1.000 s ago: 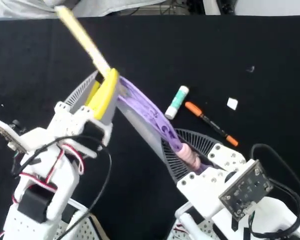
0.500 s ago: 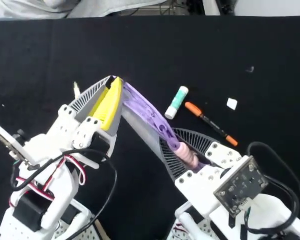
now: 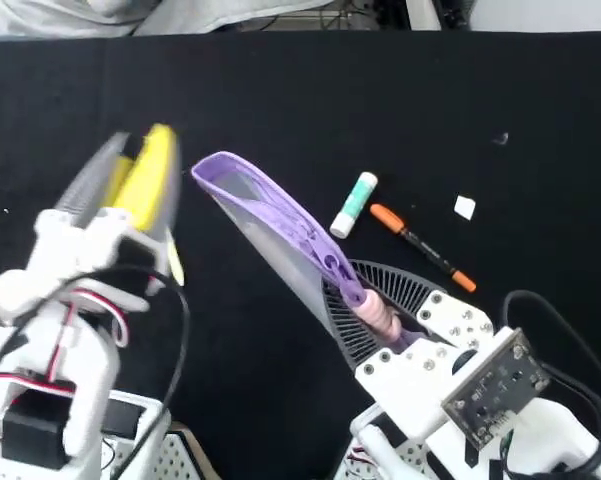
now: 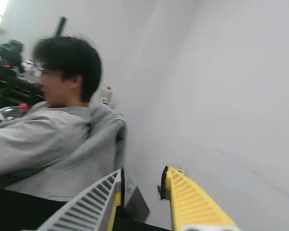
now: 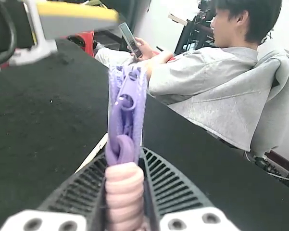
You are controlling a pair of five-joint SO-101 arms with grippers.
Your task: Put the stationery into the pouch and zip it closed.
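So the right claw (image 3: pixel 365 300) is clamped tight on the pink-coil end of the translucent purple zip pouch (image 3: pixel 270 215), which sticks out from it at a slant. The yellow-fingered left claw (image 3: pixel 140 140) sits just beside the pouch's far tip, jaws apart, gripping nothing. On the pouch's other side lie a white-and-green glue stick (image 3: pixel 354 204) and an orange pen (image 3: pixel 423 247), with a small white block (image 3: pixel 465 207) beyond them.

The left gripper (image 3: pixel 140 140) is smeared in the high view and the edges of its fingers are unclear. The pouch (image 3: pixel 270 215) has its near end buried between the fingers of the right gripper (image 3: pixel 345 280), and its inside shows at the open far end. Beyond that gripper, a small white scrap (image 3: pixel 465 207) is too tiny to identify.
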